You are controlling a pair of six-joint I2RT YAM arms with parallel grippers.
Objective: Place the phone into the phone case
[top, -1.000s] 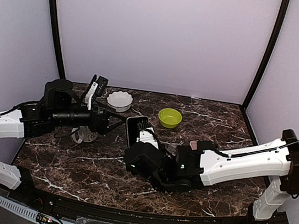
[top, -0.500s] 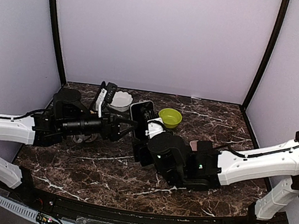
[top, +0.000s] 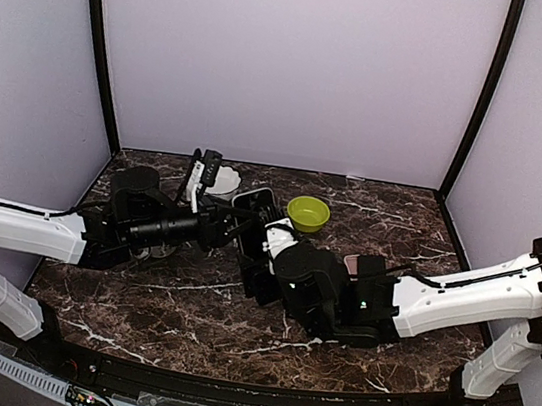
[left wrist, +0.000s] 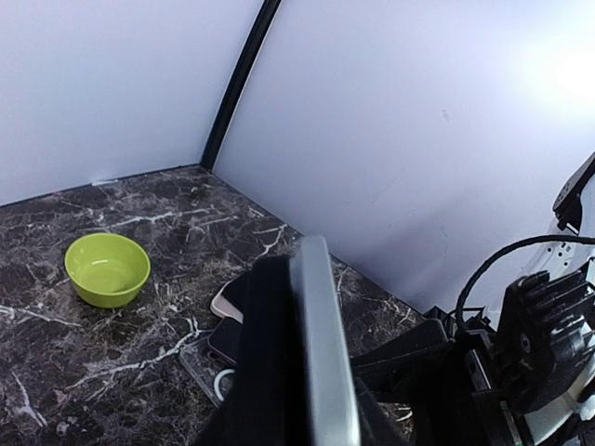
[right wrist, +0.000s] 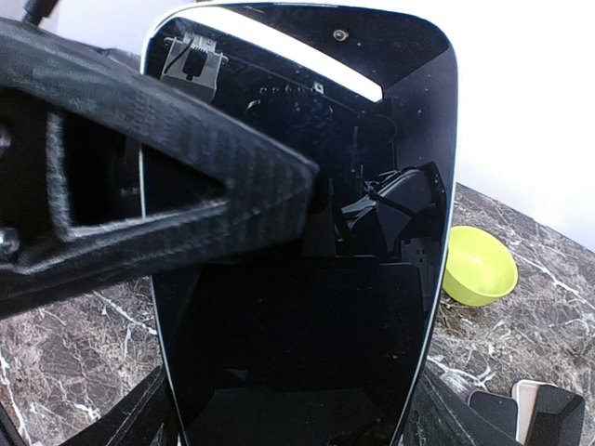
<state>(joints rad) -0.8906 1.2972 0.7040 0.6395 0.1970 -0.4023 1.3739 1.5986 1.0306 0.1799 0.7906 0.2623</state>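
Phone (right wrist: 372,307) half-hides right end effector (right wrist: 297,418) pinching it; left end effector (left wrist: 316,372) grips its faces.

We've got the left arm (top: 35,228) and right arm (top: 450,294) meeting at the phone (top: 254,207) mid-table, green bowl (top: 308,213) and white dish (top: 226,179) crowding behind; bare table (top: 400,216) back right and up front.

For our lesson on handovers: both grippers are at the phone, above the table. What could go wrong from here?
The phone hangs in the air between the right gripper and left gripper; if either releases too soon, it may fall onto the table.
The left finger lies across the glass screen and might slip.
The green bowl sits close behind; a swing could knock it.
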